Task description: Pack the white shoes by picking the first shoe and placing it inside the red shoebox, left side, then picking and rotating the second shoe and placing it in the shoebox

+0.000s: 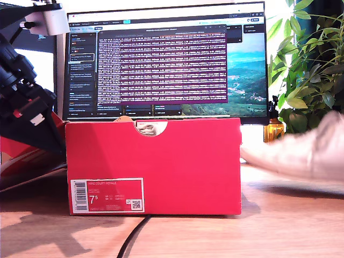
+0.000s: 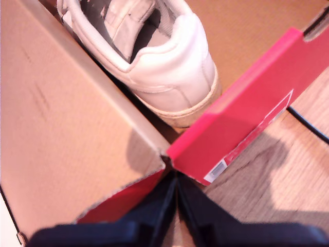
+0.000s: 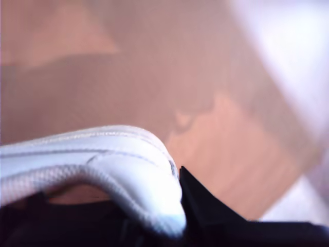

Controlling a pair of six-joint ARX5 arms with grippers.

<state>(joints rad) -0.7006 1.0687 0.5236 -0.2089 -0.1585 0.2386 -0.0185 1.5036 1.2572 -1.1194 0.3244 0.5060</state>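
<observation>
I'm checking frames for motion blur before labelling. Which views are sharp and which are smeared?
Exterior view: the box and its label are crisp, but the shoe at that view's right is streaked with blur. First wrist view: the shoe in the box is slightly soft and overexposed. Second wrist view: blurred throughout, background washed out.

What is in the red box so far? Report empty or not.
Not empty. One white shoe lies inside the red box; its heel shows in my first wrist view, and a bit shows through the front notch.
</observation>
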